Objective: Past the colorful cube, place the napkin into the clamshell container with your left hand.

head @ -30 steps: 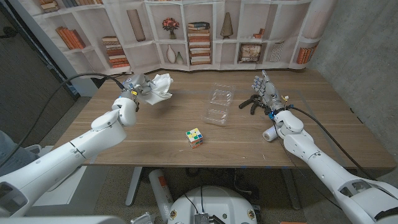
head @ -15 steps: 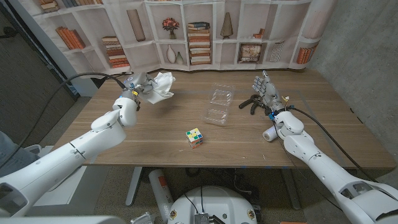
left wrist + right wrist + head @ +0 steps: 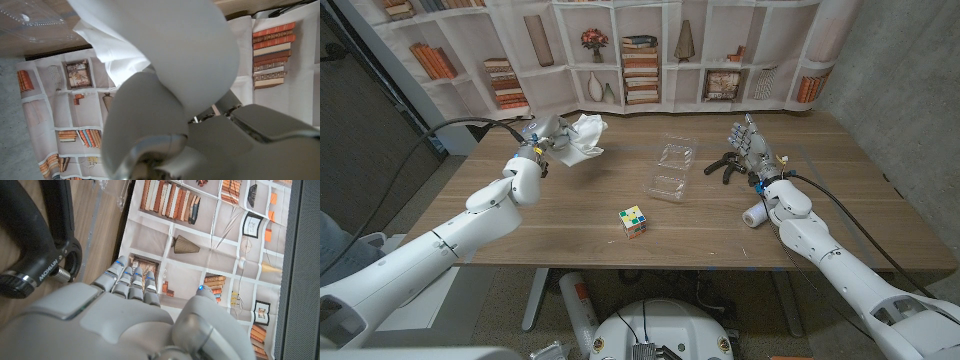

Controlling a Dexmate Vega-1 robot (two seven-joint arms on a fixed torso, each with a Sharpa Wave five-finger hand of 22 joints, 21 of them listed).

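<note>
Progress: pick-up done, delivery outstanding. Napkin [image 3: 583, 137], white and crumpled, is gripped in the left robot hand [image 3: 542, 136] and carried clear of the tabletop [image 3: 560, 220]; the left wrist view shows its folds [image 3: 165, 55] bunched over the fingers. Still to do, by my reading: carry it across to the container, past the cube, and let go inside.

Container [image 3: 669, 169], clear clamshell, lies open on the tabletop well to the right of the left robot hand, roughly midway between the two hands. Nothing can be seen inside it. A corner of it [image 3: 30, 17] shows in the left wrist view.

Cube [image 3: 633, 221], multicoloured, sits nearer the robot than the container, right of and nearer than the left robot hand, well apart from both hands.

Right robot hand [image 3: 746, 146] holds nothing, fingers extended and slightly apart, standing beside a black clamp [image 3: 724, 165]. A white roll [image 3: 754, 216] lies near that arm's wrist.

Count:
- napkin, one
- container, one
- cube, one
- clamp, one
- white roll, one
- robot hands, two: left loaded, right idle
</note>
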